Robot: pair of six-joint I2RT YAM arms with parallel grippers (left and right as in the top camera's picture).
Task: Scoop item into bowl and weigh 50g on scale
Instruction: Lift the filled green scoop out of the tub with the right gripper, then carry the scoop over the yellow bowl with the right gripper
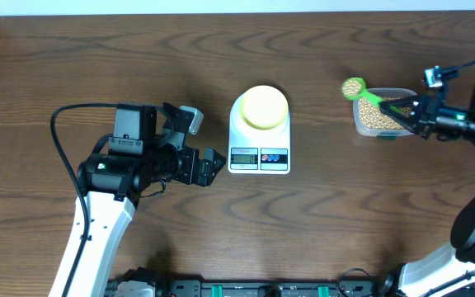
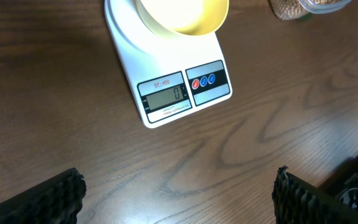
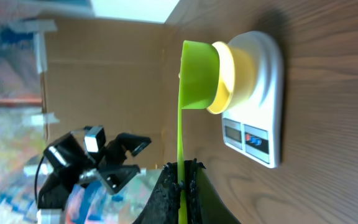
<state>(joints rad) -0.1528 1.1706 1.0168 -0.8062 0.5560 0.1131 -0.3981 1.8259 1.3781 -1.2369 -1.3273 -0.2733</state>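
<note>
The white scale stands mid-table with the pale yellow bowl on its platform. In the left wrist view the scale reads zero, and what shows of the bowl is empty. Tan beans fill a clear tub at the right. My right gripper is shut on the handle of a green scoop, whose cup hangs over the tub's left end; it holds tan beans. From the right wrist, the scoop points toward the bowl, gripper clamped on the handle. My left gripper is open, left of the scale, holding nothing.
The clear tub sits right of the scale, and its edge shows at the top of the left wrist view. The left arm lies over the table's left half. Bare wood lies between the left fingers and the scale.
</note>
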